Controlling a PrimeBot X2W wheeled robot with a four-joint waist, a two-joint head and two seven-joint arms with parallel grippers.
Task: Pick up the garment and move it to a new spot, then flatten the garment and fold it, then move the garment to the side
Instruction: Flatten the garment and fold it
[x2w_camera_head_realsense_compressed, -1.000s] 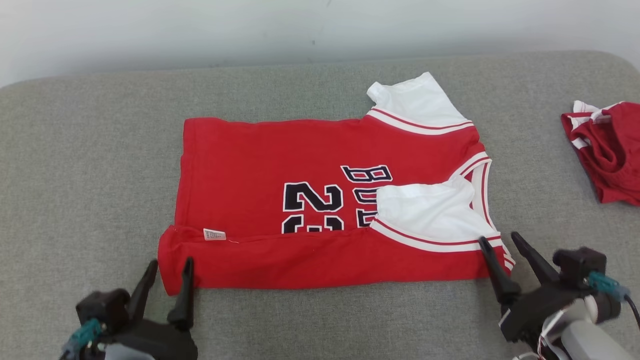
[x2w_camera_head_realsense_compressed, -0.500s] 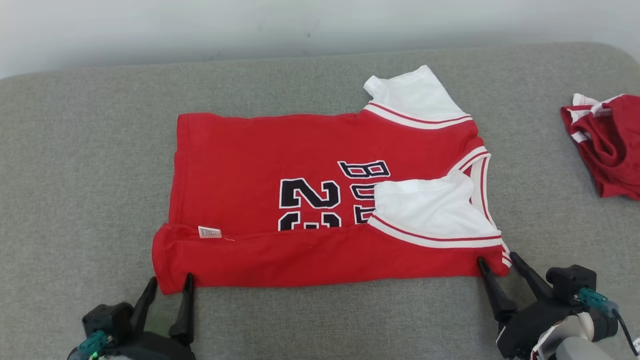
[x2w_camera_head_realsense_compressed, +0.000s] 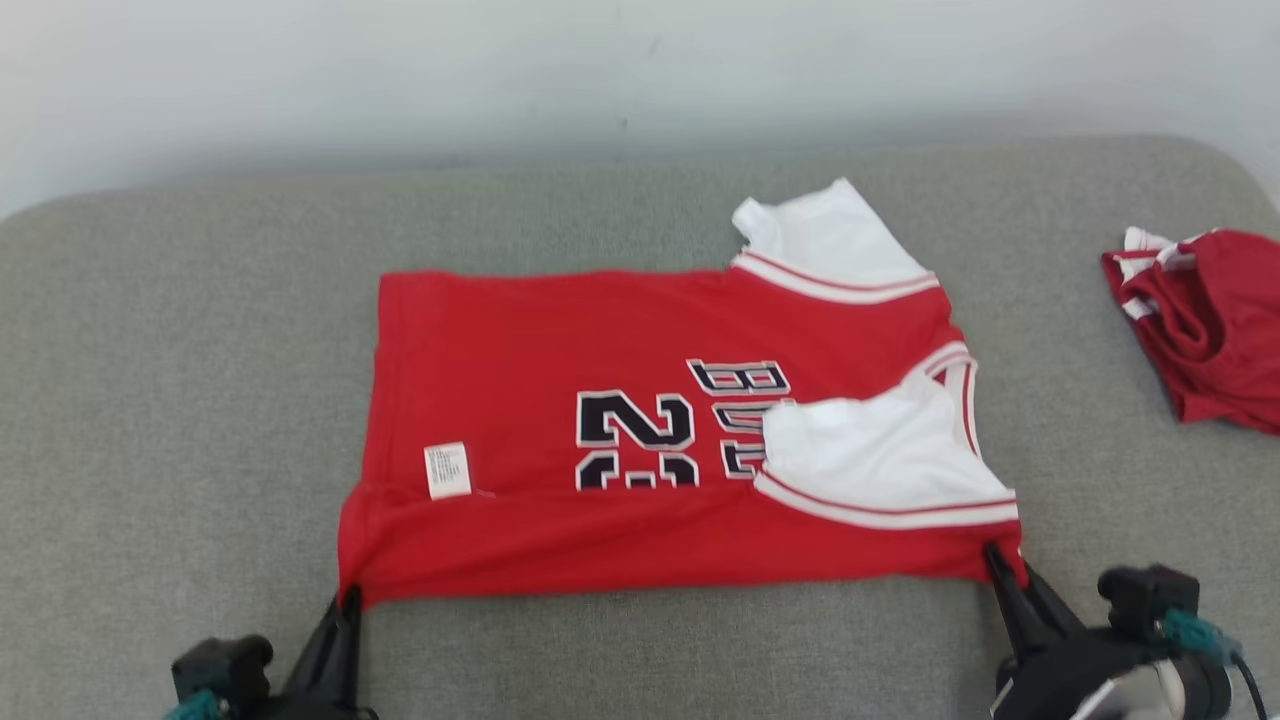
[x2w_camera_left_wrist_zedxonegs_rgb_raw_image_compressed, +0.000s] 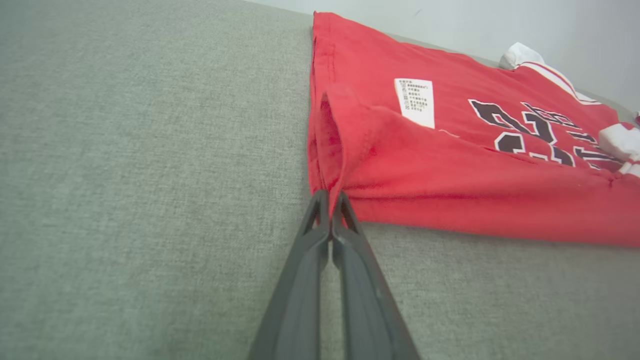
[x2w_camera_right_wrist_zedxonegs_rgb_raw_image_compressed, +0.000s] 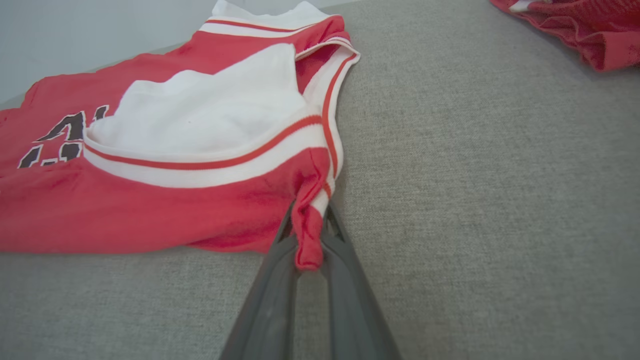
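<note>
Nearest, the left gripper pinches the near hem corner of the jersey; the right gripper pinches its near shoulder corner; the jersey stretches left-to-right between them on the grey cushion, its body lying beyond both.

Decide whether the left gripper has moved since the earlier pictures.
Yes. Judged against the jersey, the left gripper has drawn back toward the robot and shut on its near corner.
</note>
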